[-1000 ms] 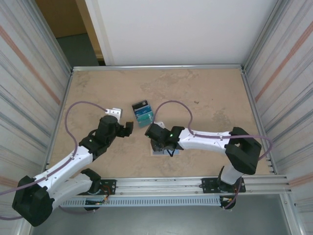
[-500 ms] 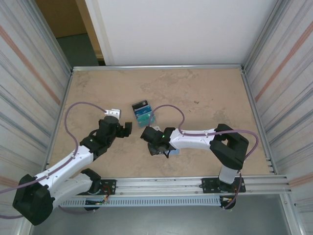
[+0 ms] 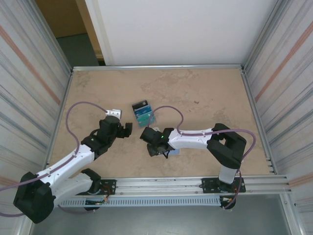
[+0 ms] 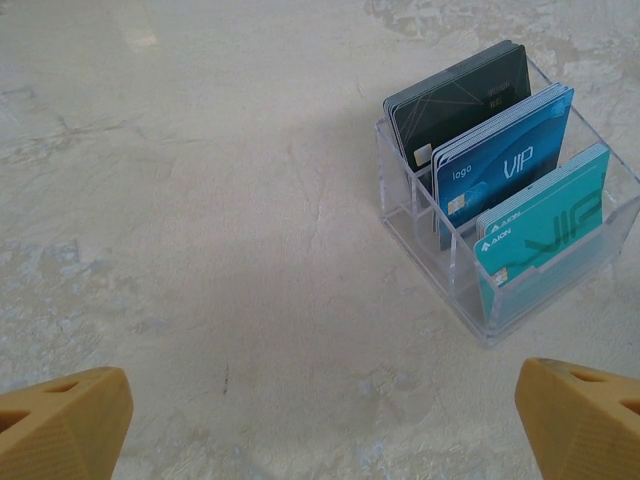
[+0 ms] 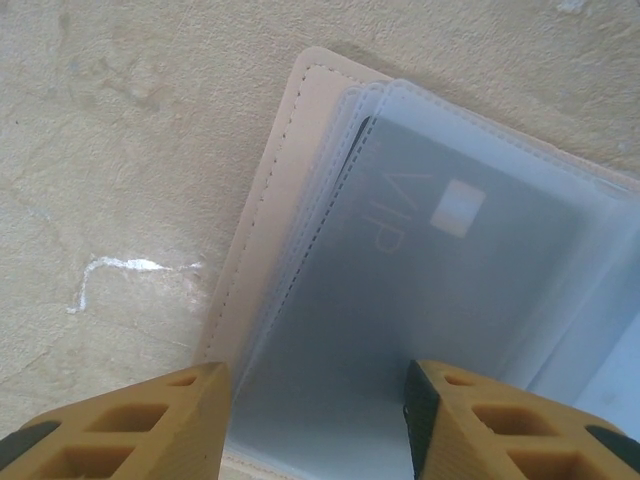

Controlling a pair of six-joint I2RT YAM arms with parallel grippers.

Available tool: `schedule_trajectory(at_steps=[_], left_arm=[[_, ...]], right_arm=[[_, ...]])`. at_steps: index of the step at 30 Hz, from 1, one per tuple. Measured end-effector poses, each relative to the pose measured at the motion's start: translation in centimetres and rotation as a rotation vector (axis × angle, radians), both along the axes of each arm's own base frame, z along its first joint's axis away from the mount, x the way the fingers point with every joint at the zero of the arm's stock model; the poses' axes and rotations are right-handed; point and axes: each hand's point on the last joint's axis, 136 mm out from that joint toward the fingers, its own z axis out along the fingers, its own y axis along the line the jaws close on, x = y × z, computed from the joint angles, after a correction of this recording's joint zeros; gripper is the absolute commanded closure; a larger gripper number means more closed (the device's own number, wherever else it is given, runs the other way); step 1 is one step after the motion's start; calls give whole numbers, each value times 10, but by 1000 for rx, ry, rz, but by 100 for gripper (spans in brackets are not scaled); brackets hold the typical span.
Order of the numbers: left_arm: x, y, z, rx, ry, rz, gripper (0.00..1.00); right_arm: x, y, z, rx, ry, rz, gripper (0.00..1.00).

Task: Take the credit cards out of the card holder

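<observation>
1. Over the last second, the right arm (image 3: 195,138) has come down, setting the right gripper (image 5: 315,390) over the card holder (image 5: 262,225); extraction appears imminent, not begun.
2. Right jaws stand partly apart, clamping nothing; left gripper (image 4: 320,430) is spread wide and empty.
3. Card holder lies open on the table (image 3: 205,93) near its front edge: tan stitched border, frosted sleeves (image 5: 330,200), grey VIP card (image 5: 440,270) inside.

**Lighting and picture quality**

Overhead view: even, diffuse, moderately bright; soft shadows on the table (image 3: 205,93); far white wall (image 3: 186,29) nearly washed out. Left wrist view: sharp, faint shadow near; left fingertips (image 4: 60,425) slightly soft. Right wrist view: hazy close-up; milky sheen on the card holder (image 5: 450,300); right fingertips (image 5: 130,425) soft.
</observation>
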Motion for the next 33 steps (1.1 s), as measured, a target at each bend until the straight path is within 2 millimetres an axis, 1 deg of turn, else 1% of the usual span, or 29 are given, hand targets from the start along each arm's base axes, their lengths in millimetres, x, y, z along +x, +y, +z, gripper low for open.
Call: schedule_trajectory(at_steps=[4, 13, 16, 19, 21, 25, 31, 33], left_arm=[[0, 0, 0, 0, 0, 0, 1], [-1, 0, -1, 3, 5, 0, 1], [-2, 1, -2, 6, 10, 0, 1], [-3, 2, -1, 6, 9, 0, 1], [-3, 2, 2, 0, 0, -1, 1], [-4, 0, 7, -9, -15, -8, 1], [-9, -10, 10, -11, -24, -46, 1], [-10, -13, 10, -5, -27, -56, 1]], right_arm=[[1, 0, -2, 5, -2, -3, 52], [4, -4, -1, 37, -8, -31, 60], [4, -7, -1, 56, -5, -37, 67], [5, -11, -1, 70, -4, -47, 79], [6, -16, -1, 72, -4, -54, 83], [6, -22, 3, 79, -7, -59, 81], [8, -29, 18, 108, -33, -73, 79], [11, -35, 21, 111, -43, -86, 77]])
